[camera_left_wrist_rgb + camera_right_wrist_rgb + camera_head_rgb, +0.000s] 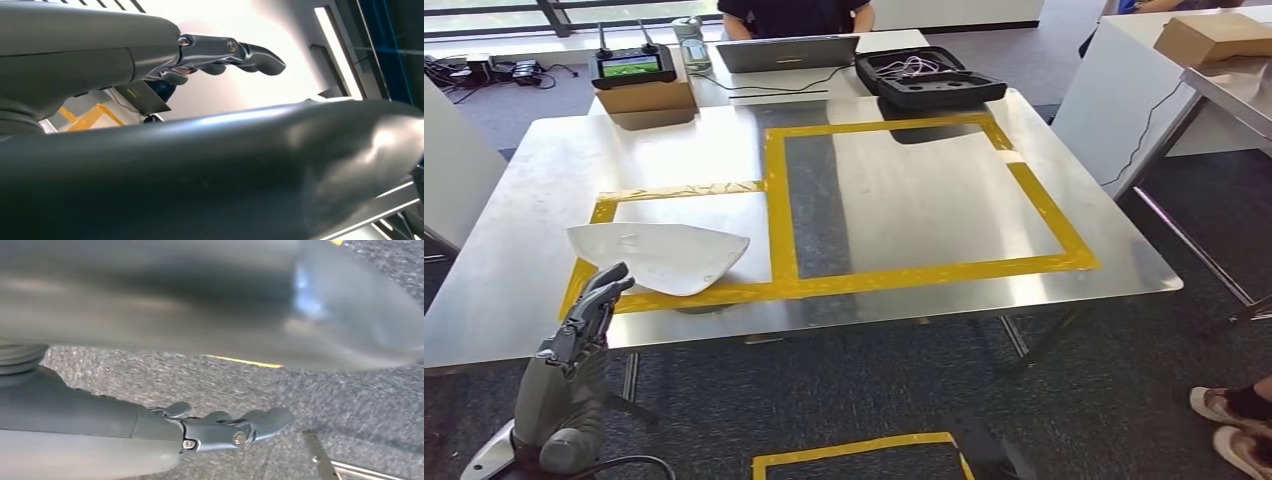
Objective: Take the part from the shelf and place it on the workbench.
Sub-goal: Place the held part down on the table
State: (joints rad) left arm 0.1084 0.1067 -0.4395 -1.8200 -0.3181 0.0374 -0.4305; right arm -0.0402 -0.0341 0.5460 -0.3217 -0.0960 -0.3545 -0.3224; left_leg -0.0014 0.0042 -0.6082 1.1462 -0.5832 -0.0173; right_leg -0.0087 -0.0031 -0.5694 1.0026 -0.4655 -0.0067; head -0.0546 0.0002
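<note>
From the head view, the white part [664,256] lies flat on the steel workbench [514,270], near its front left corner, overlapping the yellow tape outline [924,272] of the smaller marked box; the left hand [594,305] rises just in front of the part (its fingertips at the part's near edge), fingers loosely extended and holding nothing; a laptop [786,52], a controller [632,67] and a black case [929,78] sit at the far side, where a person [794,15] sits. At the left wrist, the left hand [220,52] shows its fingers stretched out, empty. At the right wrist, the right hand [225,427] hangs over grey carpet [325,405], fingers extended, gripping nothing.
</note>
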